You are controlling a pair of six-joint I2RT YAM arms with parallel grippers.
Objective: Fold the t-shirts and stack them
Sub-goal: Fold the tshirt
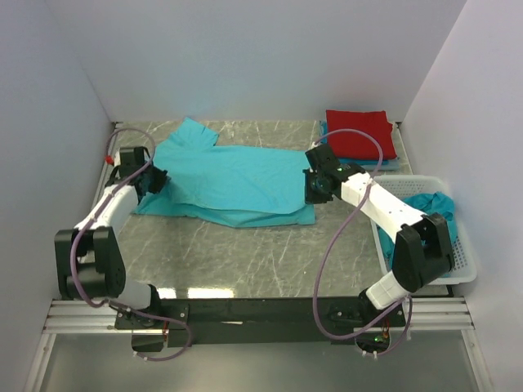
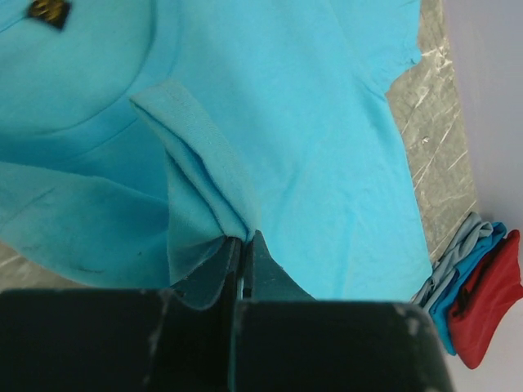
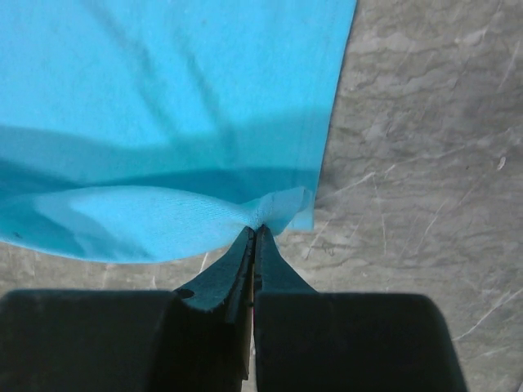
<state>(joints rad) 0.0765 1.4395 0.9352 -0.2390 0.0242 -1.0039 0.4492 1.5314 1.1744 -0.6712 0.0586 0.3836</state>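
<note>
Shirt [image 1: 237, 175] laid mid-frame on grey marbled table [image 1: 245, 261] between white walls [image 1: 261, 57].
Its edges are pinched by the left gripper [image 1: 159, 181] and right gripper [image 1: 313, 189].

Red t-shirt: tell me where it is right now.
In the top view the red t-shirt lies folded at the far right corner of the table, atop a blue shirt, just behind the white basket.

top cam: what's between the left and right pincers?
Only the spread turquoise t-shirt. It spans the whole stretch, with the left pincer shut on one end and the right pincer on the other. The top view shows it.
</note>
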